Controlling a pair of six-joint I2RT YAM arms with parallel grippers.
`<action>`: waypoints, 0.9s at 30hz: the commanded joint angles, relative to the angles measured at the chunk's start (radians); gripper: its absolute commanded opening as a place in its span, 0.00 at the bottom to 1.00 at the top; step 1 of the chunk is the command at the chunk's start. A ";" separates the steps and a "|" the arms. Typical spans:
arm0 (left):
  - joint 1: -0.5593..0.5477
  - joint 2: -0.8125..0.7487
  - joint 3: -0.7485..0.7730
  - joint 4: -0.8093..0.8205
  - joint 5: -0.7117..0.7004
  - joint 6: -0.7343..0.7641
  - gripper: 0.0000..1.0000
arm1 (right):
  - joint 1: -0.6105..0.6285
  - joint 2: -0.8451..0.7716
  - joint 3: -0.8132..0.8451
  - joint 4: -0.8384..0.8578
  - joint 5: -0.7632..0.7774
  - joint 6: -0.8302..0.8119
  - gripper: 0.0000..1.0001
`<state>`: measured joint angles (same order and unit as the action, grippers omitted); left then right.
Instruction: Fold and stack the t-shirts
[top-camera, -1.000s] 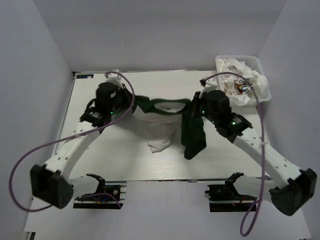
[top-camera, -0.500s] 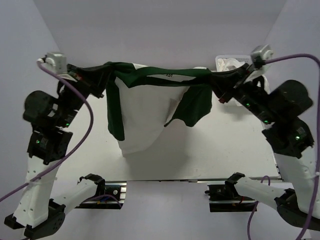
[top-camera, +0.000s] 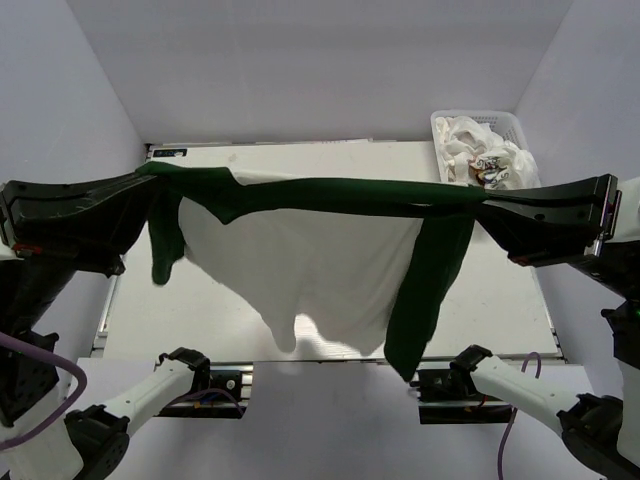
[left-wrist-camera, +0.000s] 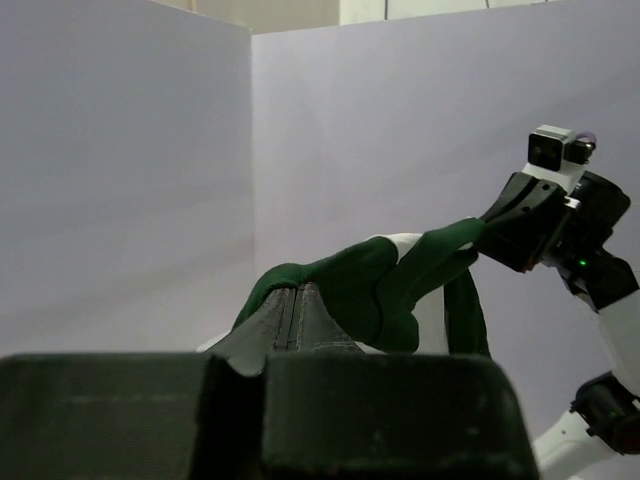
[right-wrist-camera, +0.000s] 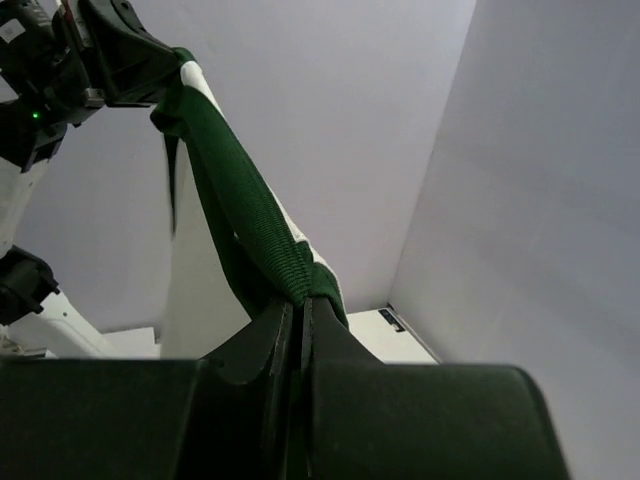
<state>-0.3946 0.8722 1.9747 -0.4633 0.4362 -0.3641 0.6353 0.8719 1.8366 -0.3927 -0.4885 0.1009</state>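
- The pale table (top-camera: 300, 158) ran from the arm bases to the far wall, and most of its middle was hidden from the top camera by the hanging cloth.
- The t-shirt (top-camera: 320, 250) with a white body and dark green sleeves hung in the air above the table, stretched wide between the two grippers. Its top edge was pulled into a nearly straight green band, and the white body sagged below into a loose point.
- The right sleeve (top-camera: 430, 290) dropped long and narrow below the right gripper, reaching lower than the white body.
- The left sleeve (top-camera: 165, 240) hung shorter below the left gripper.
- The left gripper (top-camera: 150, 180) was clamped on the shirt's green shoulder (in its wrist view the fingers (left-wrist-camera: 285, 320) met with the cloth bunched between them).
- The right gripper (top-camera: 482, 205) was likewise closed on the opposite green shoulder, and the fabric ran taut out of its pinched fingers (right-wrist-camera: 285, 335).
- The white lattice basket (top-camera: 475, 114) stood at the table's far right corner, well apart from the held shirt.
- Crumpled t-shirts (top-camera: 470, 140) lay heaped inside the basket, one showing a small colourful print.
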 joint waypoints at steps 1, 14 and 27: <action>0.022 0.008 0.042 0.041 -0.113 -0.007 0.00 | -0.013 -0.043 -0.016 0.093 0.147 -0.018 0.00; 0.022 0.370 -0.183 0.070 -0.525 0.022 0.00 | -0.032 0.363 -0.293 0.227 0.888 -0.021 0.00; 0.102 1.323 0.280 -0.353 -0.679 -0.013 1.00 | -0.207 0.909 -0.263 0.106 0.674 0.065 0.90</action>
<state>-0.3103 2.2414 2.0686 -0.6270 -0.2119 -0.3702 0.4294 1.8256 1.4471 -0.2573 0.2089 0.1726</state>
